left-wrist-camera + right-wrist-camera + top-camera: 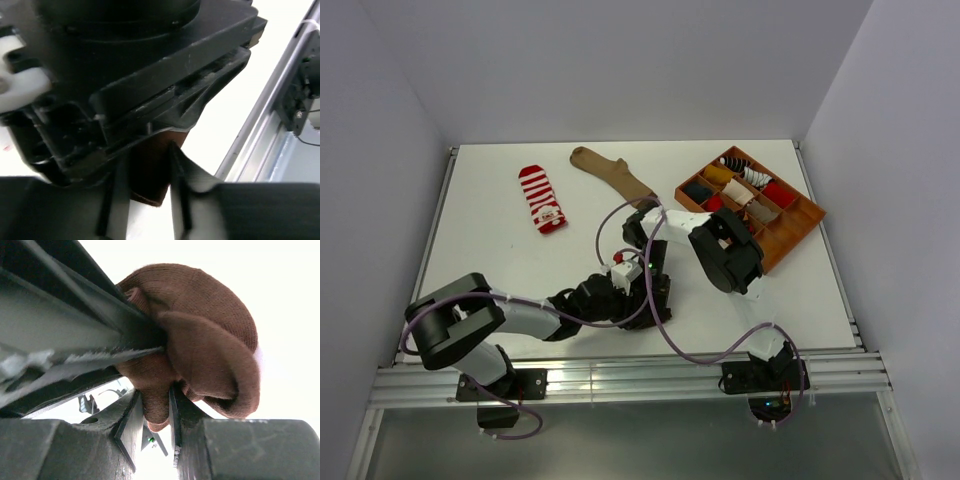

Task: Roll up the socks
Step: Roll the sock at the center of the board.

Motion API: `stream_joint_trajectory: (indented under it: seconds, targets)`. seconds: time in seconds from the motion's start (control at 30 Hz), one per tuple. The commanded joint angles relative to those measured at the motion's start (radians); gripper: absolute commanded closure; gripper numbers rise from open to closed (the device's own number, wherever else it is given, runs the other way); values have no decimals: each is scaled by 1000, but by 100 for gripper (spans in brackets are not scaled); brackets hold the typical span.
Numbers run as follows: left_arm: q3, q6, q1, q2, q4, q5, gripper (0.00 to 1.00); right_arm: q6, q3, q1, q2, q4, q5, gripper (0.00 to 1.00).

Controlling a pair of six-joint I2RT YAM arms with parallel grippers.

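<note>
A dark brown sock (210, 340) is bunched into a thick roll and pinched by my right gripper (155, 407), which is shut on a fold of it. In the left wrist view the same brown sock (150, 180) fills the gap between the fingers of my left gripper (147, 167), under the black body of the right gripper (150, 75). From above, both grippers meet mid-table (645, 262) and hide this sock. A tan sock (610, 172) and a red-and-white striped sock (541, 198) lie flat at the back.
An orange compartment tray (798, 222) with several rolled socks stands at the back right. The table's metal rail (270, 125) runs along the near edge, close to the left gripper. Purple cables loop around both arms (670, 345).
</note>
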Motion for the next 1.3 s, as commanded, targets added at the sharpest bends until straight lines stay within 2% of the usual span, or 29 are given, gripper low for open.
stream_joint_trajectory:
  seconds: [0.0,0.03,0.07,0.2,0.63,1.0,1.27]
  targets:
    - [-14,-23,-11,42,126,24,70,2,12,4,45,125,41,80]
    - [-17,-34,-11,54,132,27,74,4,12,2,45,128,41,80]
    - [-20,-37,-11,58,138,30,83,7,12,-1,44,127,36,79]
    - [-35,-55,-11,80,157,44,99,8,12,-12,28,126,15,75]
    - [-80,-123,-10,108,175,67,100,27,16,-61,-18,127,-39,57]
    - [-88,-166,-7,146,183,66,100,45,15,-119,-93,140,-83,51]
    - [-123,-223,47,180,259,118,100,60,-2,-193,-179,175,-116,49]
